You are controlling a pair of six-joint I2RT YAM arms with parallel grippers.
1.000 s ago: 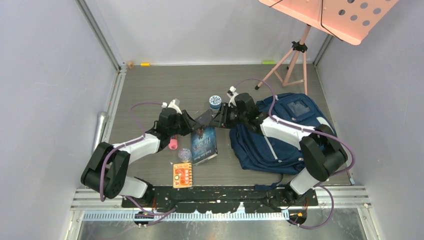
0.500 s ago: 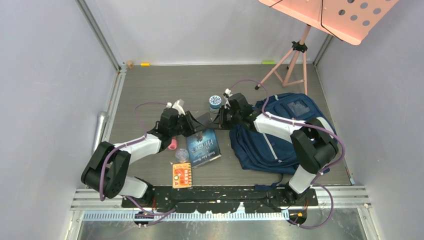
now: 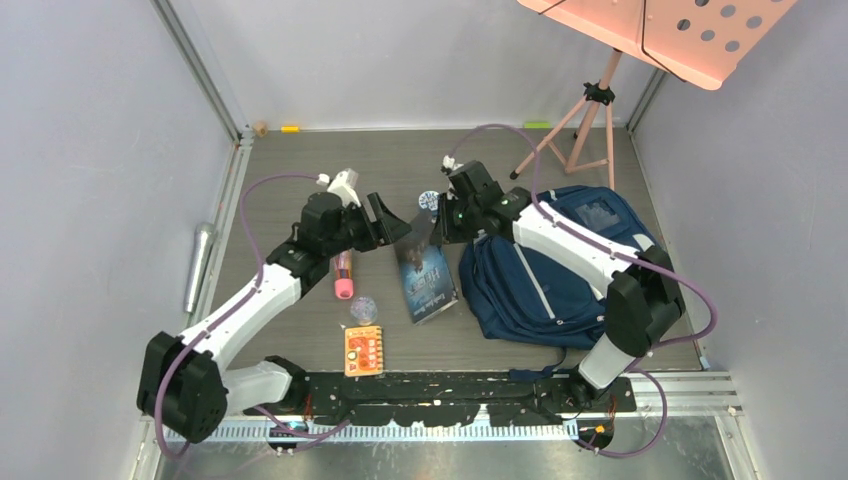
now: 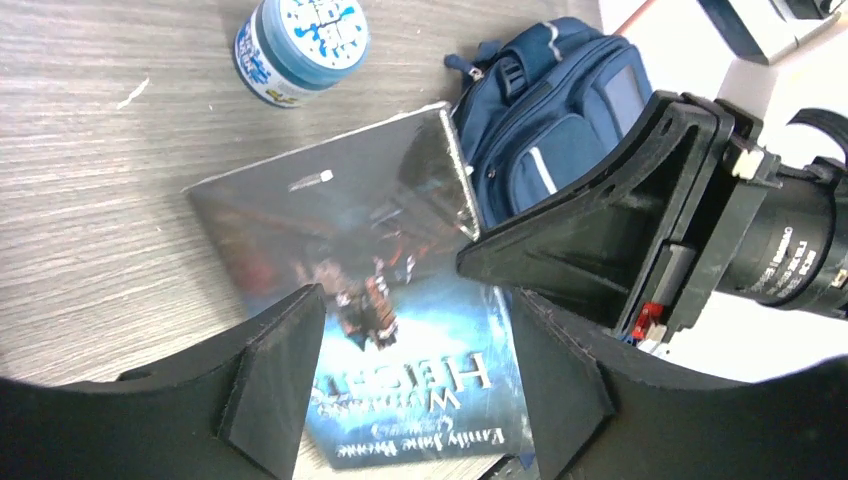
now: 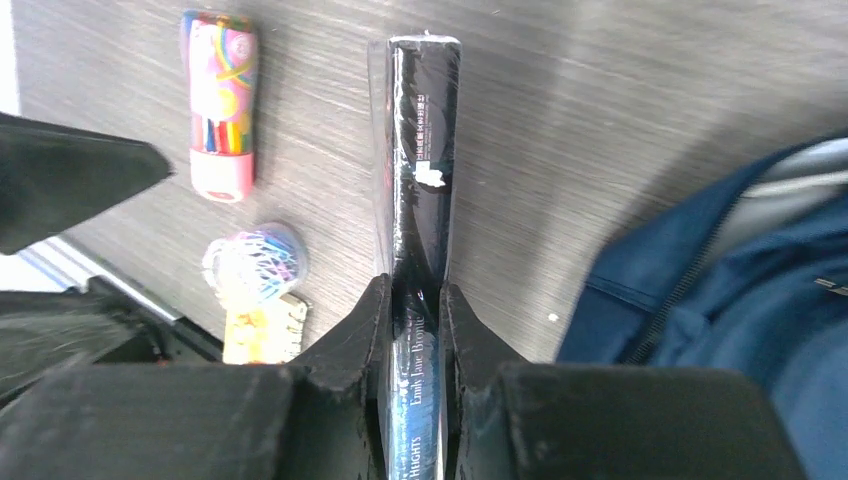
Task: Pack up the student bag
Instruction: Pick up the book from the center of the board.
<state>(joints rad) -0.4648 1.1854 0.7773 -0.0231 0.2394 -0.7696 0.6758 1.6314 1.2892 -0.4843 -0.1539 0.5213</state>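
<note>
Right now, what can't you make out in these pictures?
Bag: top view, the right arm crosses it, so whether its zip is open is hidden.
Jar: left wrist view, label blurred; top view, partly behind the right gripper.
Book: left wrist view, part of the left edge hidden behind the left gripper.
Orange card: top view, print too small to read.

book (image 3: 430, 285) just left of student bag (image 3: 560, 275), tub (image 4: 300, 45) behind book, marker pack (image 3: 343, 273) left of book, clip pot (image 3: 363, 310) and card (image 3: 365, 350) nearer the bases, stand (image 3: 588, 115) behind bag
</note>
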